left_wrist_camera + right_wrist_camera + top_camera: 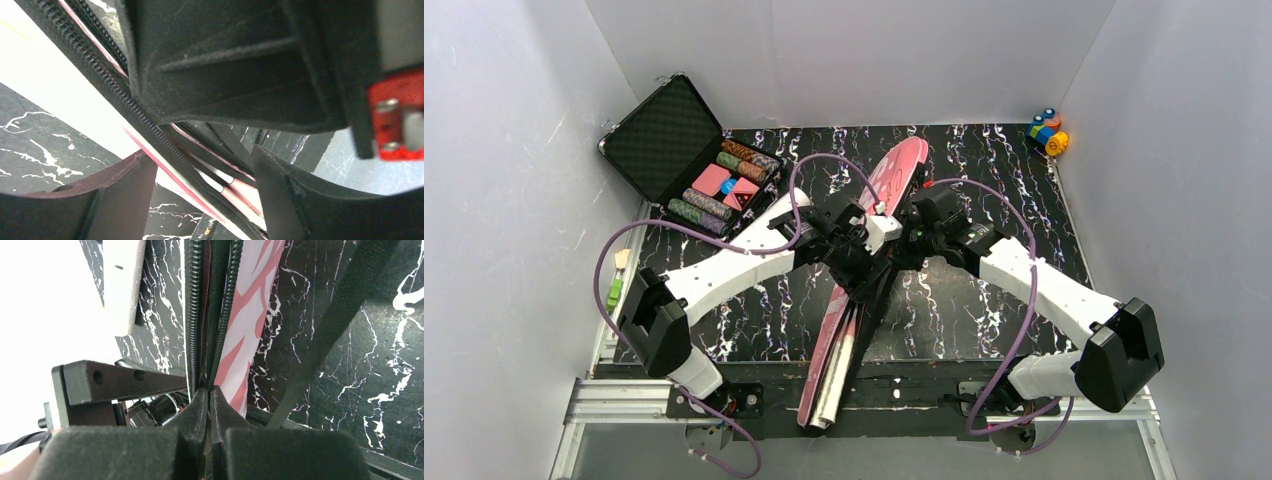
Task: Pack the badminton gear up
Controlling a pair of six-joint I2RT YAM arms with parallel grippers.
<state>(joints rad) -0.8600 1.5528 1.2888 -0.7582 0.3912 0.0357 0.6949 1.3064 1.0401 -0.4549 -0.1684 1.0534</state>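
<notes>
Black marble-look table (984,320) boxed in by plain white walls, with the pink racket bag (902,165) lying diagonally across the middle of it. Packing looks mostly done. A white tube lies on the table left of the bag, but no loose racket or shuttlecock shows anywhere around it, and a white end (829,405) pokes out of the bag's near tip, so the rest of the gear is probably inside.

What's happening now seems to be the zipping, since the zipper (192,315) gapes open along the bag's edge. Both arms meet over the bag's waist. The right gripper (207,390) is pinched tight on the zipper where its two rows come together. The left gripper (200,152) stands wide, straddling the zipper without squeezing it.

Count:
- one bag
- one white tube left of it
- one open poker chip case (664,135) off the bag's far-left
- one little toy cluster (1049,130) off the bag's far-right

Two rackets can be counted because their shafts and handles show in the open bag.
</notes>
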